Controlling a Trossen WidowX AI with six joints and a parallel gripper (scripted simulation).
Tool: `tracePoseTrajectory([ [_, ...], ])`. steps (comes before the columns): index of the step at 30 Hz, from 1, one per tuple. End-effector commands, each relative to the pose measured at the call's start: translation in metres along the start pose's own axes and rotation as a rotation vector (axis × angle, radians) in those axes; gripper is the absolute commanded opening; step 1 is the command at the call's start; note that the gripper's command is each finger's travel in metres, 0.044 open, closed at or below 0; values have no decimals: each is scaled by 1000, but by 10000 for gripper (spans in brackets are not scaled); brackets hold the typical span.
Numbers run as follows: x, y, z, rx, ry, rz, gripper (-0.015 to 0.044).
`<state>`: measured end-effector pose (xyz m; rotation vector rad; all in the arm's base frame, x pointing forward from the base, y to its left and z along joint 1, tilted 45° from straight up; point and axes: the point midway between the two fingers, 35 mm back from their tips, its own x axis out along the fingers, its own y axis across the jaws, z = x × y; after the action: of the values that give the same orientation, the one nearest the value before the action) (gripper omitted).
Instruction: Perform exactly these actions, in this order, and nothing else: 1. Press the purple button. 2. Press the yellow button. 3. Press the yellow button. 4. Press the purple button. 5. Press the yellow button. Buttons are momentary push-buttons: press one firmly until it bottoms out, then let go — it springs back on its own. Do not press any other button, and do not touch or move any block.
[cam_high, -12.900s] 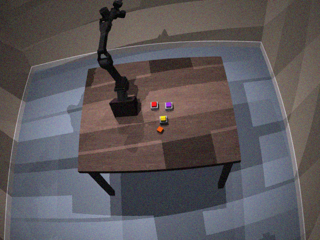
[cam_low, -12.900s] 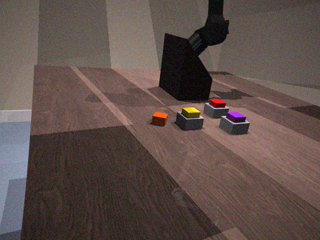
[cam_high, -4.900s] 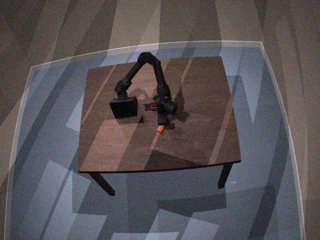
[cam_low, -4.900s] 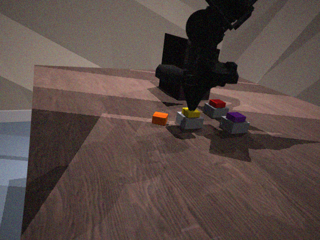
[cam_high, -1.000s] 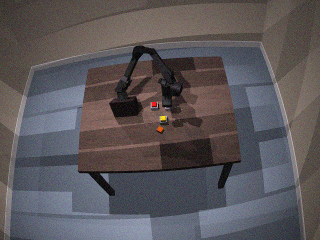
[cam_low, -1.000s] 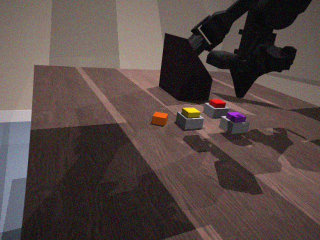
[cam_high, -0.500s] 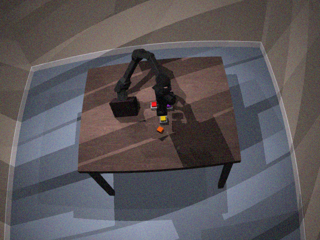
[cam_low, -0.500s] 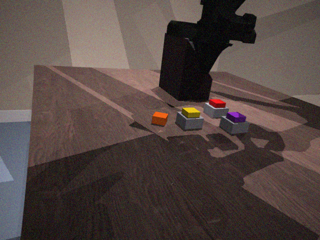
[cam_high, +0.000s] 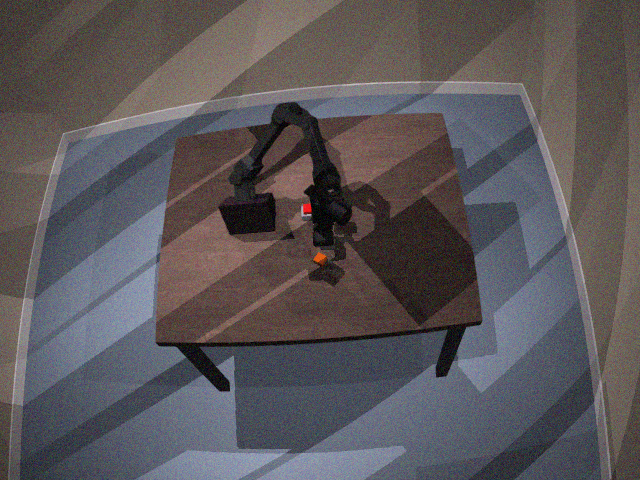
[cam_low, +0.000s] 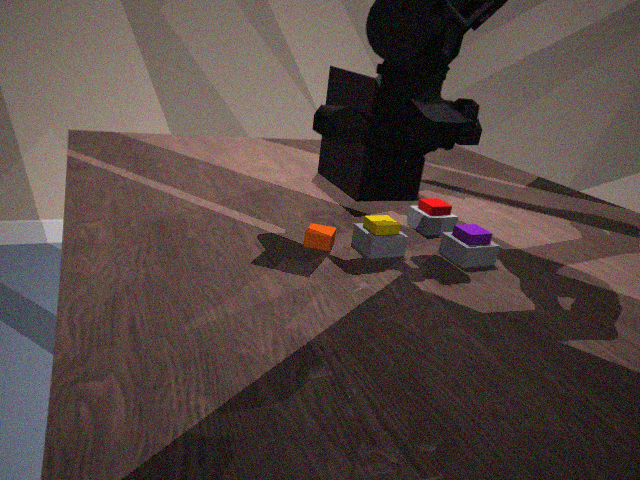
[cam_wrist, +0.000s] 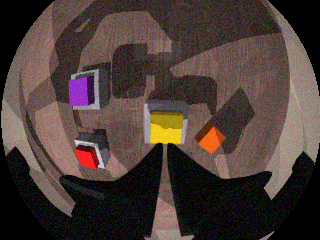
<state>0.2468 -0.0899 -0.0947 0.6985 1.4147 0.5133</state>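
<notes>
- My jaws were clenched nearly together with nothing between them, only a thin sliver of bench showing in the gap in the wrist view.
- I hung above the bench (cam_high: 258, 289), and the tip of my jaws pointed at the yellow button (cam_wrist: 166, 127), which sat straight ahead of them; I could not tell from the pictures how high above it I was.
- The yellow button (cam_low: 381, 224) stood raised on its grey housing (cam_low: 378, 243), with the orange block (cam_low: 320, 236) just beside it and apart from it.
- The purple button (cam_low: 471, 233) sat on its own grey housing to the other side of the yellow one, raised and untouched by me; in the wrist view it lay off to the left (cam_wrist: 82, 91).
- The red button (cam_low: 434, 206) stood behind those two, nearer my dark base (cam_low: 351, 155).
- From the top view my arm (cam_high: 310, 139) arched over from the base and hid the yellow and purple buttons; only the red button (cam_high: 307, 209) and orange block (cam_high: 320, 258) showed.
</notes>
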Motion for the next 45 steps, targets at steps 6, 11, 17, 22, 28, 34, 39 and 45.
tracePoseTrajectory([
  [6,11,-2,3,5,-18,-2,20],
  [11,19,-2,3,5,-18,-2,20],
  [17,29,-2,3,5,-18,-1,20],
  [22,35,-2,3,5,-18,0,20],
  [28,35,-2,3,5,-18,0,20],
  [34,35,-2,3,5,-18,0,20],
  [39,35,-2,3,5,-18,0,20],
  [45,0,-2,2,5,-18,-2,20],
])
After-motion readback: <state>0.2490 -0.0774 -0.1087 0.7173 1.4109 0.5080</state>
